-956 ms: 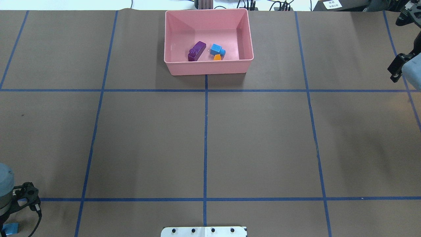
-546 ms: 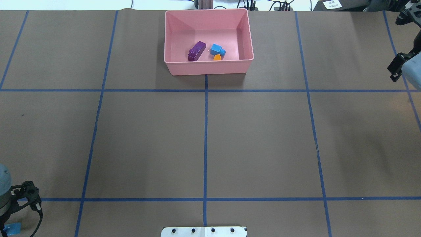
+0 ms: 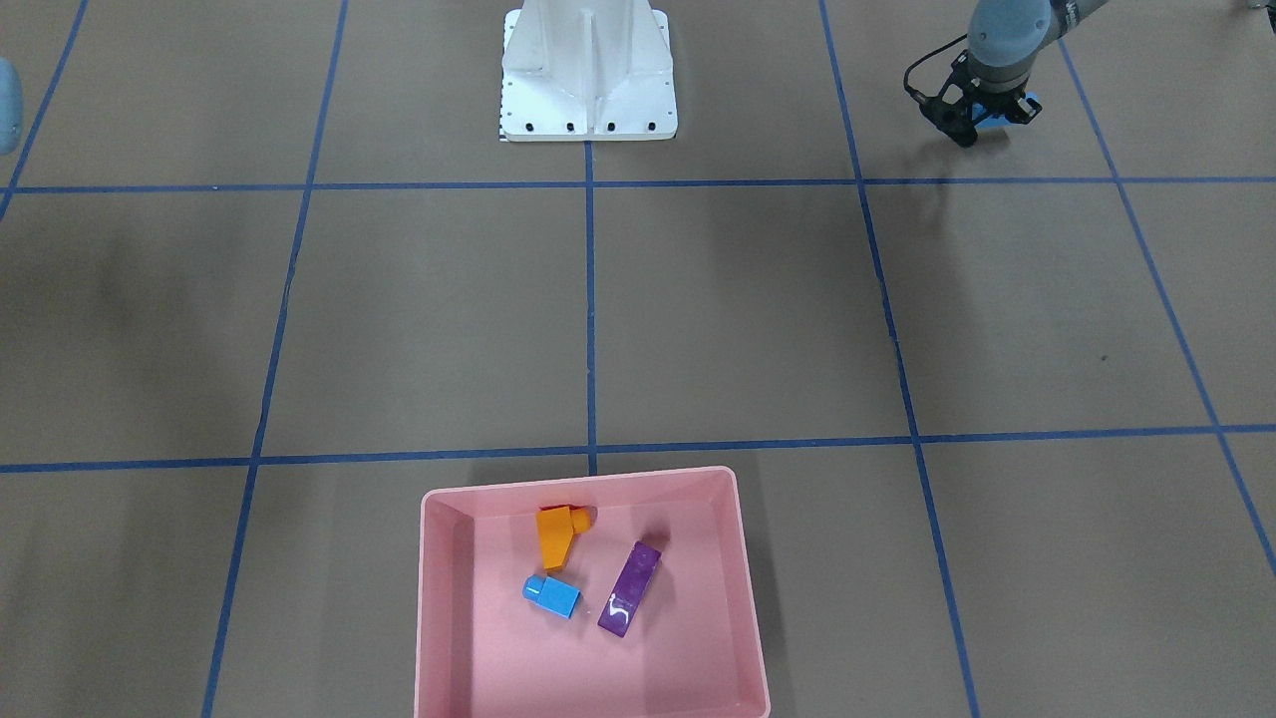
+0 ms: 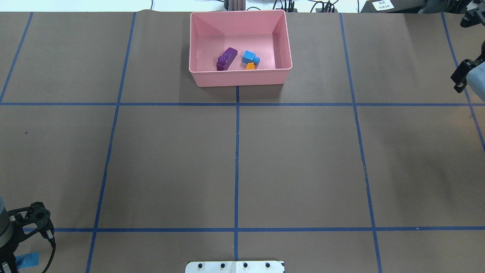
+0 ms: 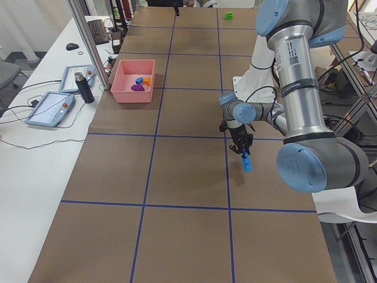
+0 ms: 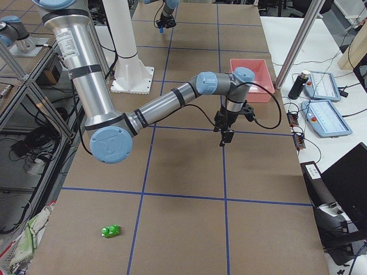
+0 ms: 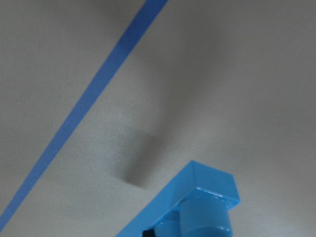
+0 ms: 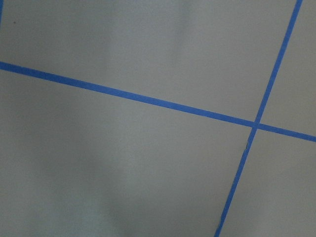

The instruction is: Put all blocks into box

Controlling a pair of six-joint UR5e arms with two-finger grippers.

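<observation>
Since a moment ago the left gripper [image 5: 242, 152] has shifted a little toward the middle of the table in the overhead view, and the long blue block [image 5: 247, 163] went with it. The right gripper [image 6: 225, 137] has slid slightly more to that view's right edge. The left arm bends down on the robot's near left side with its wrist pointing at the table [image 4: 303, 159]. Its fingers pinch the long blue block, which hangs below them, and its lower end is clear of the paper. The right arm is stretched out low over the table, with its gripper pointing down. I cannot tell whether its fingers are spread or pressed together. The pink box [image 4: 242, 80] stands at the far edge, on the middle line. Inside it lie the purple long block [image 4: 226, 58], the small blue block [image 4: 250, 57] and the orange sloped block [image 3: 554, 537] just beside it. The green block [image 6: 110, 231] lies on the table at the robot's right end, well apart from the box.
</observation>
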